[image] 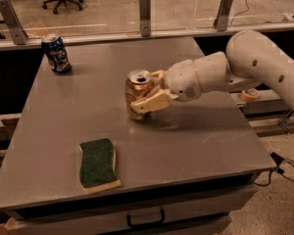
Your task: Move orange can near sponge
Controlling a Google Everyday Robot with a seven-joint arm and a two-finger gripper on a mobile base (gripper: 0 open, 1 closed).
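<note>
The orange can (136, 91) is upright near the middle of the grey table (196, 141), its silver top and pull-tab showing. My gripper (146, 95) reaches in from the right and is shut on the can, one cream finger (152, 102) across its front. The sponge (97, 163), dark green on a pale base, lies flat near the table's front left, a short way down and left of the can.
A dark blue can (56, 53) stands at the table's back left corner. A glass barrier with metal posts (144, 6) runs along the back edge. A roll of tape (249, 94) lies on a ledge right of the table. My arm (264, 67) spans the right side.
</note>
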